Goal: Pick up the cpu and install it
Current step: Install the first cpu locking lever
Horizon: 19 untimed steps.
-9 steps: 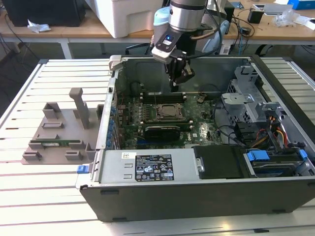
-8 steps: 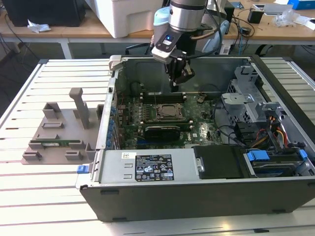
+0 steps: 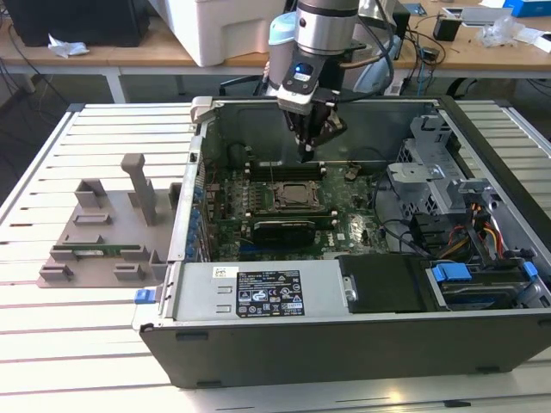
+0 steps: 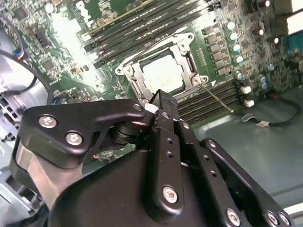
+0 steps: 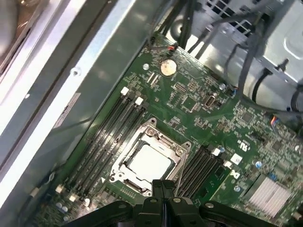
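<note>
Exterior view: shut gripper (image 3: 307,154) hanging over the motherboard (image 3: 232,211), mid-frame.
Cpu (image 5: 149,161) already lying in the socket (image 5: 152,131) in the first wrist view, silver top up; fingers pressed together, holding nothing. Pick and placement apparently done; latching unclear.

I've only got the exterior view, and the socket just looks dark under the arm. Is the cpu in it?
Observer: Yes. In both wrist views the cpu lies flat inside the socket frame, silver top up.
Operator: Is the gripper carrying anything?
Observer: No. In the first wrist view its fingers are closed together with nothing between them.
Operator: Is the frame latched?
Observer: I can't tell. In the second wrist view a thin lever angles away from the frame across the memory slots.
</note>
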Available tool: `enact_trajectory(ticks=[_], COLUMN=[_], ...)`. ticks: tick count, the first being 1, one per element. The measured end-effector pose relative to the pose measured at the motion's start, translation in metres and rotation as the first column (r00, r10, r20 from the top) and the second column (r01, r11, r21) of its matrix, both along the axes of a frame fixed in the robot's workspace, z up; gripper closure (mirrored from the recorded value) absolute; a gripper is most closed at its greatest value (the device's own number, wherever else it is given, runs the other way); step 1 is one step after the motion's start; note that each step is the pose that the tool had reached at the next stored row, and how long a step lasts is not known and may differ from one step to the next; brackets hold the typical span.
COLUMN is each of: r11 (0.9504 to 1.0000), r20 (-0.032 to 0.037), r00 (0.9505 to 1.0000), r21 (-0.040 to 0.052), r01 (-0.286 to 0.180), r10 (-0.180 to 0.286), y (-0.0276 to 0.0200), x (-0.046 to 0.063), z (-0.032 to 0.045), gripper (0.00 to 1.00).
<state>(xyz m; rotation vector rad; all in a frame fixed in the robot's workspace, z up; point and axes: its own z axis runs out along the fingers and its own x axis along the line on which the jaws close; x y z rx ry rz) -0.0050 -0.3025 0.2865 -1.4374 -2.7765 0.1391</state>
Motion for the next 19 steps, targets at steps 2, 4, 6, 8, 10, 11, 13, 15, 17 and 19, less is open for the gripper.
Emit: enact_trajectory(ticks=[2,4,6,8,10,11,13,15,17,19], r11=[0.9983,0.9943,0.9853,0.9723,0.9617,0.9559,0.9437,0.9313,0.924,0.9146], r20=[0.0,0.0,0.0001,0.0,0.0,0.0001,0.0,0.0001,0.0001,0.0001], r00=[0.9983,0.9943,0.9853,0.9723,0.9617,0.9559,0.9437,0.9313,0.924,0.9146], r21=[0.0001,0.0,0.0,-0.0001,0.0,0.0,0.0,0.0,0.0,0.0], r01=[-0.058,-0.107,-0.171,-0.234,-0.274,-0.294,-0.331,-0.364,-0.382,-0.404], r10=[0.058,0.107,0.171,0.234,0.274,0.294,0.331,0.364,0.382,0.404], y=[0.0,0.0,0.0,0.0,0.0,0.0,0.0,0.0,0.0,0.0], x=[0.0,0.0,0.0,0.0,0.0,0.0,0.0,0.0,0.0,0.0], z=[0.0,0.0,0.0,0.0,0.0,0.0,0.0,0.0,0.0,0.0], gripper=[0.89,0.89,0.89,0.89,0.89,0.89,0.89,0.89,0.89,0.89])
